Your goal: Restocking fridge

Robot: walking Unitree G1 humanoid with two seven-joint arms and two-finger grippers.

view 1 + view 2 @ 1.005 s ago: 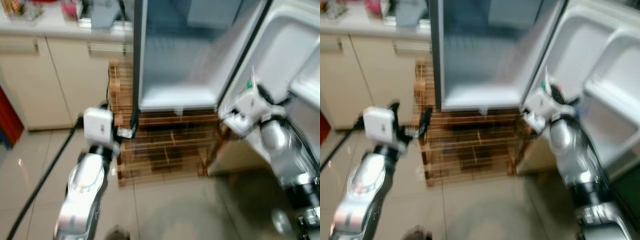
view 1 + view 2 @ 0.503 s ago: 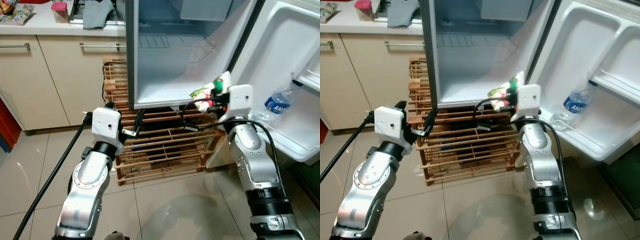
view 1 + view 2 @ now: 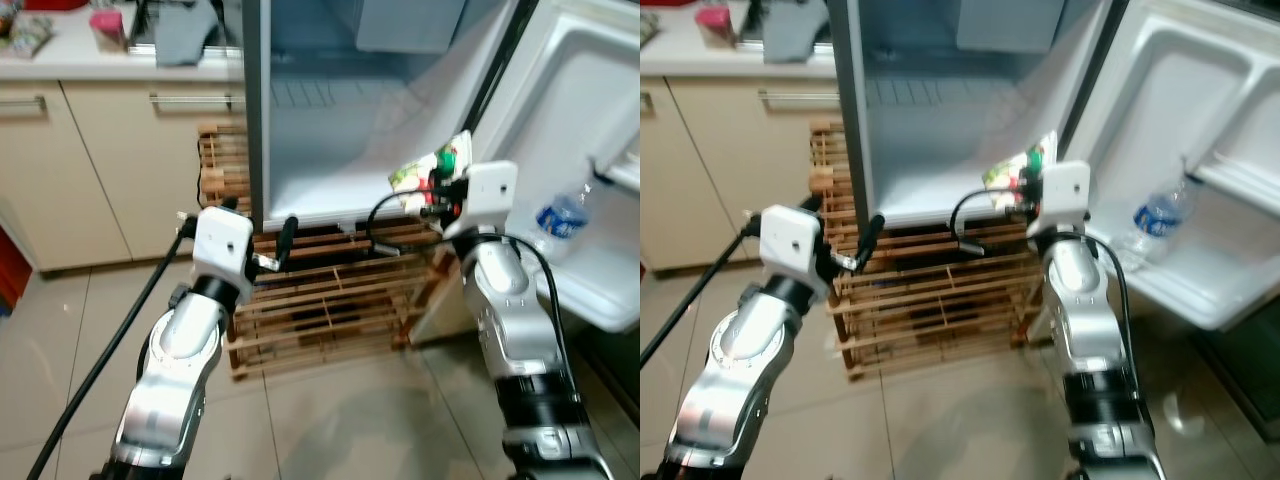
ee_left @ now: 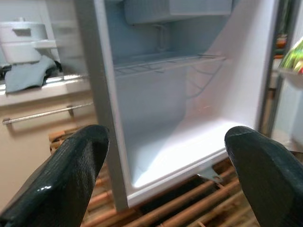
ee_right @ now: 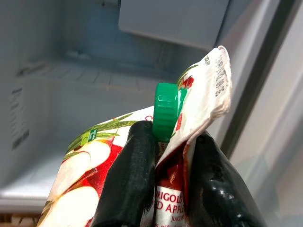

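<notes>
A small fridge (image 3: pixel 340 150) stands open on a wooden slatted rack (image 3: pixel 320 300), its inside bare with a wire shelf (image 4: pixel 165 61). My right gripper (image 3: pixel 428 190) is shut on an apple juice carton (image 5: pixel 142 156) with a green cap (image 5: pixel 165 111), holding it at the right front corner of the fridge opening. The carton (image 3: pixel 1015 168) leans into the opening. My left gripper (image 3: pixel 285 235) is open with nothing between its fingertips (image 4: pixel 71 170), low in front of the fridge's left edge.
The fridge door (image 3: pixel 590 120) swings open to the right, and a water bottle (image 3: pixel 560 215) lies in its lower shelf. Cream cabinets (image 3: pixel 90 170) stand left, with a grey cloth (image 3: pixel 185 40) and a red-lidded jar (image 3: pixel 105 22) on the counter. A black cable (image 3: pixel 110 350) runs from my left gripper back along the arm.
The camera steadied and shifted. My right gripper has brought the juice carton up to the right front corner of the fridge opening. The left gripper stays low by the rack.
</notes>
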